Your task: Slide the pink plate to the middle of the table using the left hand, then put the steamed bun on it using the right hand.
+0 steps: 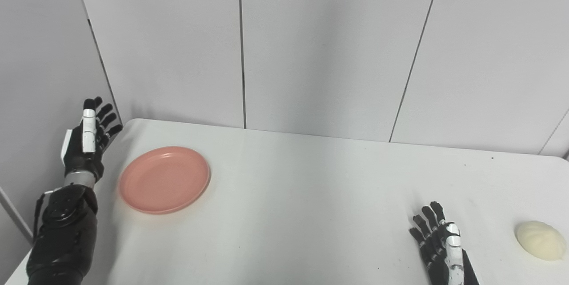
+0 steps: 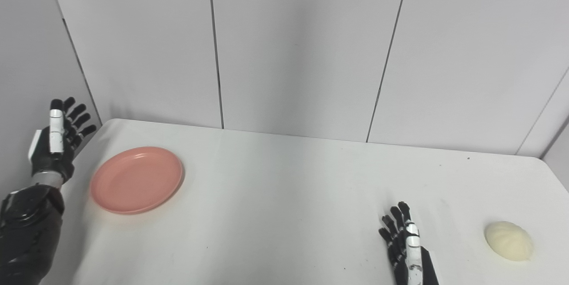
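Plate [image 1: 164,179], pink, lies flat on the white table [image 1: 311,196] near its left far corner, empty. Left hand [image 1: 86,140] is raised just beside the plate's left edge, fingers spread, holding nothing, not touching it. Steamed bun [image 1: 540,239] sits near the right edge. Right hand [image 1: 438,242] is low to the bun's left, apart from it, fingers extended, empty.

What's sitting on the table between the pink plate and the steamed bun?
Only the right hand, open, near the steamed bun. From the pink plate to that hand the white table is bare, as both eye views show.
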`<state>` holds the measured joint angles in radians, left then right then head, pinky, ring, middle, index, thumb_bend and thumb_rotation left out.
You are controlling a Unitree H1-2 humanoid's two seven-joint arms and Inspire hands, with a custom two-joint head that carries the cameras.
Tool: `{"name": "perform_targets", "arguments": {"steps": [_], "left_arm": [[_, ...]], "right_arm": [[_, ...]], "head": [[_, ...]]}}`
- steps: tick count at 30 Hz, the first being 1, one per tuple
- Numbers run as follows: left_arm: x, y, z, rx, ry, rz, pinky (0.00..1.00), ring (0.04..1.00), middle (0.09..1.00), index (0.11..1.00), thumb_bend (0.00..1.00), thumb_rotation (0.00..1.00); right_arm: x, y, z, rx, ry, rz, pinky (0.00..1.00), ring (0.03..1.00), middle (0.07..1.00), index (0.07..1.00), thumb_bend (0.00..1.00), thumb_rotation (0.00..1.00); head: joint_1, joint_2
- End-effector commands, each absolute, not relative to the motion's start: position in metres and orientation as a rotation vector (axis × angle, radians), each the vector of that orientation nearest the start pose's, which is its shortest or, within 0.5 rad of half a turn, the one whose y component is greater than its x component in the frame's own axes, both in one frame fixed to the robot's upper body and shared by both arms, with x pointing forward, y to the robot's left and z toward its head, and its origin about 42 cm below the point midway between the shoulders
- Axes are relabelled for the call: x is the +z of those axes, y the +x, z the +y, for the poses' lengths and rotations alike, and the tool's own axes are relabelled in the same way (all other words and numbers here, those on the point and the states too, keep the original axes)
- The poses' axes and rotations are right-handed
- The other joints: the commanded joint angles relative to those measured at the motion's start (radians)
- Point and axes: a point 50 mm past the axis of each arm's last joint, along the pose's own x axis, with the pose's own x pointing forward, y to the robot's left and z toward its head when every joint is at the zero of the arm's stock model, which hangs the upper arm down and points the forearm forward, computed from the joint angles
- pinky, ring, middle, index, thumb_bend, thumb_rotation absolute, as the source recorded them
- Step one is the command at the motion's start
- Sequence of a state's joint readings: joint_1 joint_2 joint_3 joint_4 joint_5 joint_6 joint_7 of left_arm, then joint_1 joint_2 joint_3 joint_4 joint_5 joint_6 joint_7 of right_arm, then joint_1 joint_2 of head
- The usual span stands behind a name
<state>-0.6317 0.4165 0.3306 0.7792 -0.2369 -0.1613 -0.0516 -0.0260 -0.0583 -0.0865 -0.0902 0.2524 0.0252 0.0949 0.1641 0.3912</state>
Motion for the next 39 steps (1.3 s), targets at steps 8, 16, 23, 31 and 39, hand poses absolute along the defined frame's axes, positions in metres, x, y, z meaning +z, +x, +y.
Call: {"name": "perform_targets", "arguments": {"steps": [8,16,23,31,39], "left_arm": [[0.2,0.47,0.439,0.353,-0.023,-0.16,0.85,0.9,0.907,0.897,0.87,0.94],[0.181,0.466,0.429,0.316,-0.05,-0.102,0.83,0.895,0.911,0.888,0.85,0.94],[0.165,0.464,0.414,0.27,-0.072,-0.076,0.83,0.891,0.903,0.884,0.89,0.92],[0.157,0.455,0.384,0.124,-0.171,-0.111,0.82,0.909,0.908,0.907,0.88,0.93],[0.147,0.447,0.355,0.05,-0.212,-0.061,0.84,0.904,0.884,0.918,0.88,0.93]], "right_arm": [[0.121,0.283,-0.242,0.039,0.198,-0.063,0.95,0.951,0.976,0.997,0.68,1.0],[0.123,0.283,-0.24,0.035,0.199,-0.054,0.92,0.931,0.963,0.986,0.69,1.0],[0.124,0.284,-0.239,0.034,0.204,-0.051,0.91,0.929,0.962,0.982,0.66,1.0],[0.126,0.285,-0.237,0.034,0.217,-0.039,0.9,0.918,0.958,0.978,0.65,1.0],[0.127,0.285,-0.236,0.037,0.218,-0.036,0.88,0.903,0.954,0.978,0.65,1.0]], "head": [[0.001,0.013],[-0.004,0.023],[-0.006,0.031],[-0.011,0.037],[-0.018,0.046]]}}
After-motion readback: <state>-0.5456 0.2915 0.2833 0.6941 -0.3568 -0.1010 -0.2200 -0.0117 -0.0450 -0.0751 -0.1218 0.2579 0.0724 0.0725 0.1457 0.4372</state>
